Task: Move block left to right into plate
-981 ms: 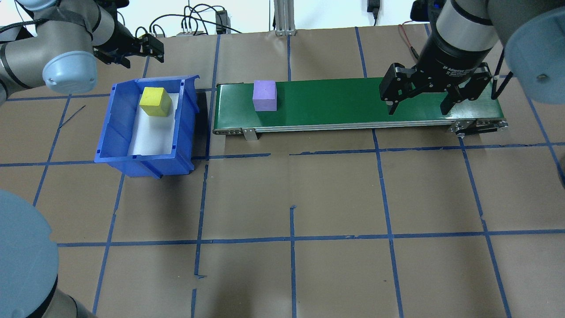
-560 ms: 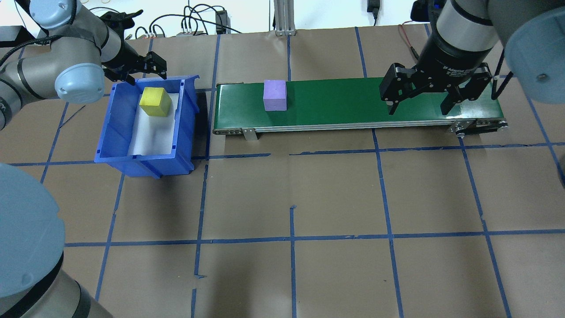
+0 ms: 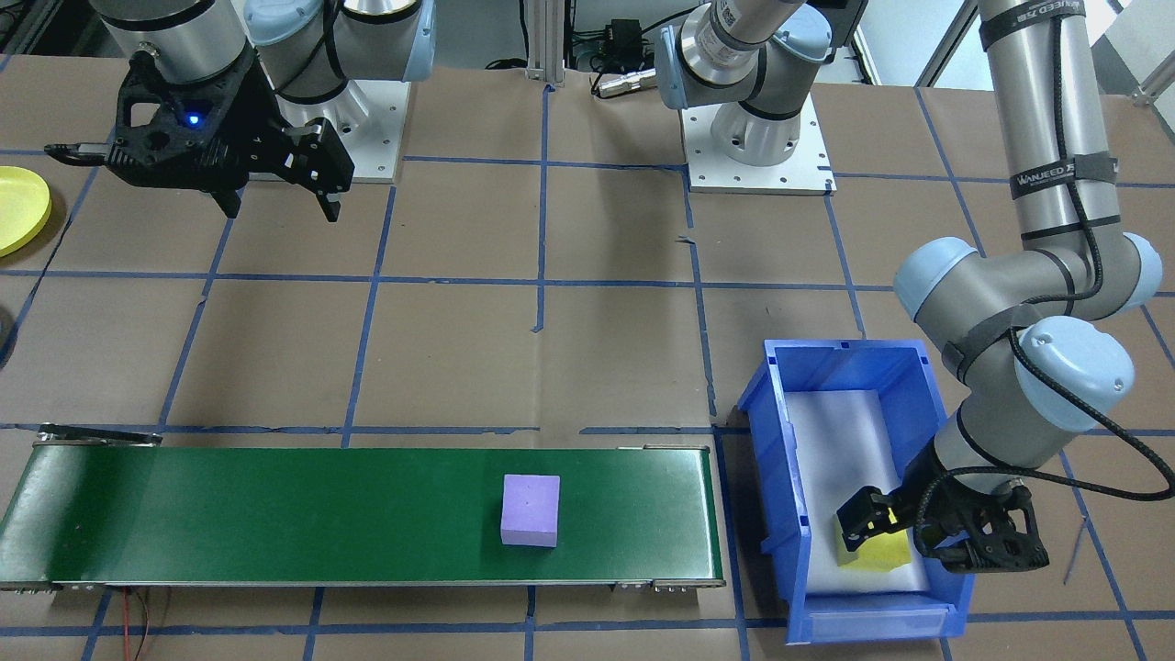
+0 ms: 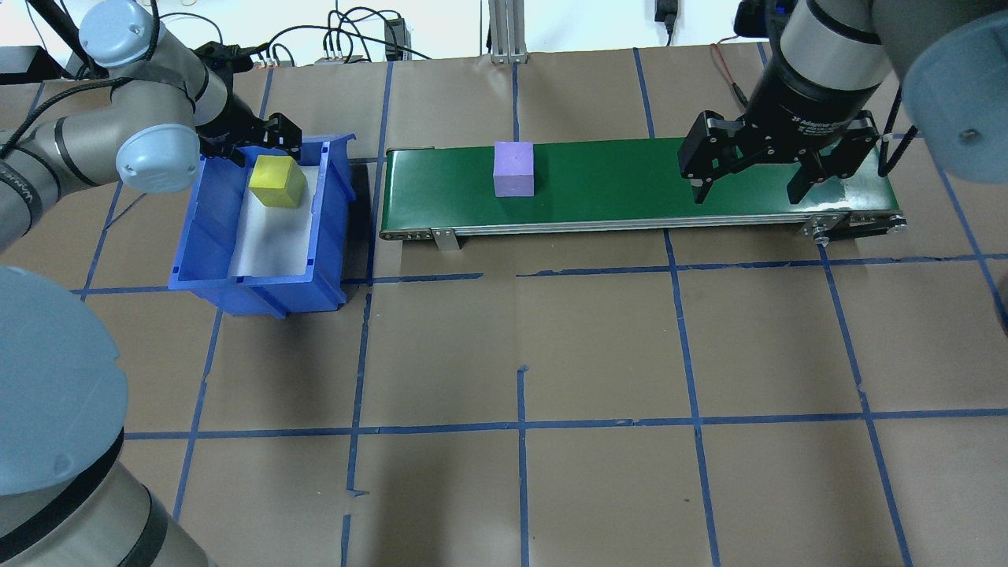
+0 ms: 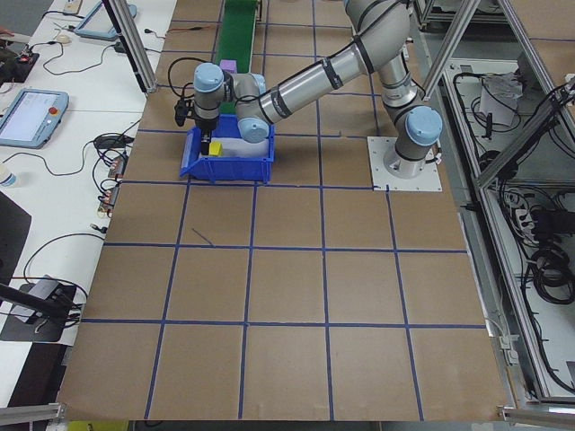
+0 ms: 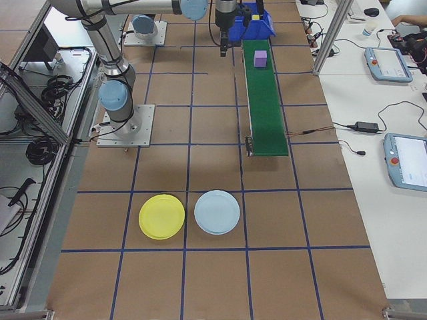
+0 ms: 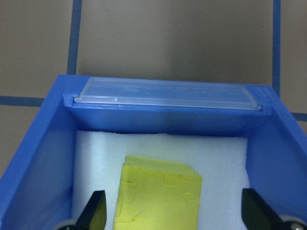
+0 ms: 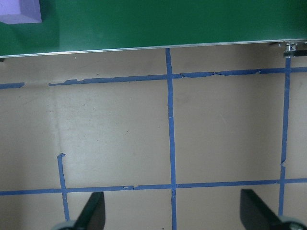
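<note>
The released left hand (image 7: pixel 172 218) straddles the yellow foam cube (image 7: pixel 159 199), which looks light, soft and best pinched across its flat sides.

purple block (image 4: pixel 513 168) on belt, yellow plate (image 6: pixel 161 216) (empty)

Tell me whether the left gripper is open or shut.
Open. In the left wrist view the left gripper has its fingertips spread wide apart, either side of the yellow cube in the blue bin, not touching it.
</note>
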